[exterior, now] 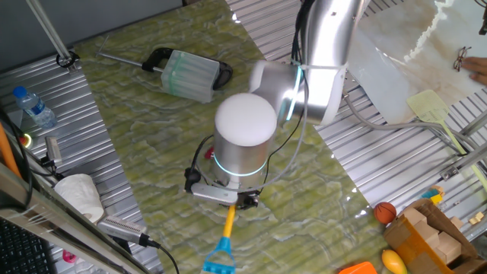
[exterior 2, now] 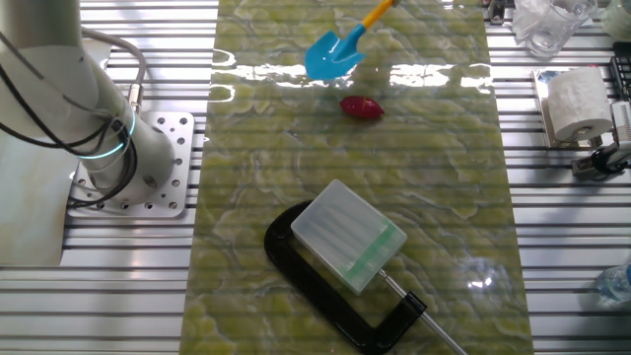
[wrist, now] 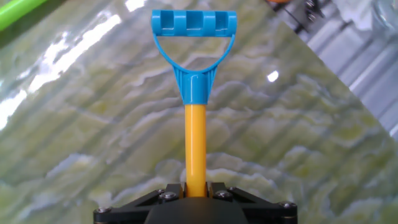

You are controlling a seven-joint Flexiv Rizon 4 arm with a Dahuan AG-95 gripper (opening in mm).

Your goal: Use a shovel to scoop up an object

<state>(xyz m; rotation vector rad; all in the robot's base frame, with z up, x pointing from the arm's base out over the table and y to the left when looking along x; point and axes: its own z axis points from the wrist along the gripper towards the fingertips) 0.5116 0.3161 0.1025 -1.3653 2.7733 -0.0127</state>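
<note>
The shovel point(exterior 2: 337, 51) was held with its bright blue blade above the green marbled mat point(exterior 2: 296, 177) in the other fixed view, its yellow shaft running off toward one o'clock and out of the top edge; the object point(exterior 2: 362, 107), a small dark red oval, sat on the mat just beside the blade at about five o'clock from it, apart from it as far as could be told. In the hand view the yellow shaft rose from the bottom centre toward twelve o'clock and ended in the blue D-shaped grip; the gripper point(wrist: 196, 190) was clamped on the shaft, its dark body flanking the shaft on both sides. In one fixed view the shaft and blue grip stuck out at six o'clock from under the arm's round white housing point(exterior: 245, 122).

Well apart from the object, at six o'clock from it in the other fixed view, a pale translucent block in a black C-clamp lay on the mat. In one fixed view an orange ball point(exterior: 385, 211) rested on the ribbed metal table point(exterior: 380, 160) at four o'clock from the arm; a water bottle point(exterior: 34, 106) lay at nine o'clock; its label was too small to read, and no other writing could be made out.
</note>
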